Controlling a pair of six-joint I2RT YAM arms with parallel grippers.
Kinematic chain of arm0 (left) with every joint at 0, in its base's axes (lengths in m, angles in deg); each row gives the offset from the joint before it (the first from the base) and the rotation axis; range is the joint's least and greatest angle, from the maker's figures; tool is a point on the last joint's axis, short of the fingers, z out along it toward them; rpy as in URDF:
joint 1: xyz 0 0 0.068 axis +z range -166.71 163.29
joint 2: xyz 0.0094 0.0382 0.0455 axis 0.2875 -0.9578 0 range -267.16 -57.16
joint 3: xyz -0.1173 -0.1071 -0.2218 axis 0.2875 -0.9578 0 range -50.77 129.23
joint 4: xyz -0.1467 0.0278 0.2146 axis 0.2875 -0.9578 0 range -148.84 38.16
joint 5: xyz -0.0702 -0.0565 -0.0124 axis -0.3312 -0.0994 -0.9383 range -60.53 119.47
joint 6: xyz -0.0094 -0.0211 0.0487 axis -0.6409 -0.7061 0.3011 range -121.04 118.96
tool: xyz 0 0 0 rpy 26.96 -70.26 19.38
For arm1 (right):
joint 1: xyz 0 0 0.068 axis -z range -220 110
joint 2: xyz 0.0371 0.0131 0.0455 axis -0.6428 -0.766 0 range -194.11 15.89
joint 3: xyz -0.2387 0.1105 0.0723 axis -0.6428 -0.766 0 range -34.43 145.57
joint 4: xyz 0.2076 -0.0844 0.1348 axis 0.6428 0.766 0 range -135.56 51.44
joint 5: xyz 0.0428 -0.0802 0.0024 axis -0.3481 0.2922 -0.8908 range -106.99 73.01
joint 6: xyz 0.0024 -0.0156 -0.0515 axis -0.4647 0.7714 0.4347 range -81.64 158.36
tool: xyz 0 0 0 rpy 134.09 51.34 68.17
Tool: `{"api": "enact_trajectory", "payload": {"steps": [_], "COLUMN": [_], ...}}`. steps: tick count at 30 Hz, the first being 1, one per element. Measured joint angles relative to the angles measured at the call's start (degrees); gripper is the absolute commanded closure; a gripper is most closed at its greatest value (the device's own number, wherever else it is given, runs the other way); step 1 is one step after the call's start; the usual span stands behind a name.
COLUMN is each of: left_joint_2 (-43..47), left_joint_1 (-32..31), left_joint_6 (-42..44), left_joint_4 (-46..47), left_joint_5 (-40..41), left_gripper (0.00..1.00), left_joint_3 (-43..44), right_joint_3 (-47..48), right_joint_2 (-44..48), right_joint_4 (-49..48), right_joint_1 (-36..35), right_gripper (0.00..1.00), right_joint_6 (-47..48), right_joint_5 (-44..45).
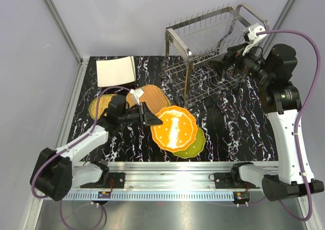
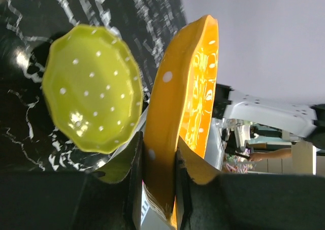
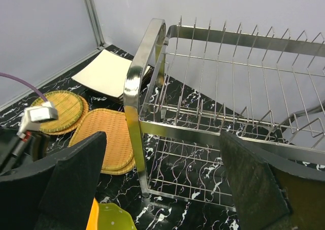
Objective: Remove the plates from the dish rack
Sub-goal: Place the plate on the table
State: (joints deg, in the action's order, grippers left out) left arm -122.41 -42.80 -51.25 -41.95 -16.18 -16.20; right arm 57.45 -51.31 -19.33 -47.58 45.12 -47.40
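Observation:
My left gripper (image 1: 148,116) is shut on the rim of the orange dotted scalloped plate (image 1: 174,128) and holds it above the green dotted plate (image 1: 195,145), which lies on the table. In the left wrist view the orange plate (image 2: 185,103) stands edge-on between my fingers, the green plate (image 2: 94,88) beyond it. The silver dish rack (image 1: 208,47) stands at the back right with no plates showing in it; it fills the right wrist view (image 3: 213,103). My right gripper (image 1: 234,57) is open beside the rack's right end, holding nothing.
Square cream plates (image 1: 116,70) lie stacked at the back left. Woven orange-tan plates, a round one (image 1: 99,107) and a rounded-square one (image 1: 152,95), lie left of the rack; they also show in the right wrist view (image 3: 109,138). Grey walls close the table's sides and back.

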Motion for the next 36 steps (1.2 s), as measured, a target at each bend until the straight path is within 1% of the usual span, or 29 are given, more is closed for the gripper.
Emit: {"api": "enact_trajectory", "payload": {"steps": [7, 12, 19, 24, 28, 31, 32, 35, 36], "left_joint_2": [-10.16, -16.22, -24.61, -28.02, -29.75, -30.77, -30.88, -30.93, -30.93], "left_joint_1": [-5.31, -7.96, -10.93, -11.76, -11.78, -11.78, -11.85, -12.15, -12.31], "left_joint_6": [0.68, 0.42, 0.00, -0.94, -1.42, -1.79, -1.90, -1.84, -1.81], "left_joint_4": [0.52, 1.90, 3.13, 4.02, 5.25, 5.29, 5.20, 5.07, 5.03], "left_joint_5": [4.24, 6.25, 8.61, 9.68, 10.78, 11.19, 11.19, 11.21, 11.15], "left_gripper": [1.00, 1.00, 1.00, 1.00, 0.95, 0.85, 0.76, 0.62, 0.52], "left_joint_3": [0.00, 0.50, 3.50, 5.53, 6.25, 6.36, 6.49, 7.34, 7.78], "right_joint_3": [-1.36, -2.38, -3.43, -3.74, -4.09, -4.22, -4.26, -4.33, -4.37], "right_joint_2": [2.10, 2.27, 2.89, 3.67, 4.31, 4.39, 4.39, 4.39, 4.39], "right_joint_4": [-0.63, -0.90, -1.05, -1.07, -1.07, -1.07, -1.07, -1.05, -1.07], "right_joint_1": [0.81, 1.22, 1.68, 2.03, 2.23, 2.40, 2.43, 2.49, 2.54], "right_gripper": [0.00, 0.00, 0.00, 0.00, 0.00, 0.00, 0.00, 0.00, 0.00], "right_joint_6": [-0.92, -1.57, -2.23, -2.36, -2.56, -2.60, -2.62, -2.73, -2.73], "right_joint_5": [0.26, 0.92, 1.01, 1.01, 1.01, 1.01, 1.01, 0.98, 0.98]}}
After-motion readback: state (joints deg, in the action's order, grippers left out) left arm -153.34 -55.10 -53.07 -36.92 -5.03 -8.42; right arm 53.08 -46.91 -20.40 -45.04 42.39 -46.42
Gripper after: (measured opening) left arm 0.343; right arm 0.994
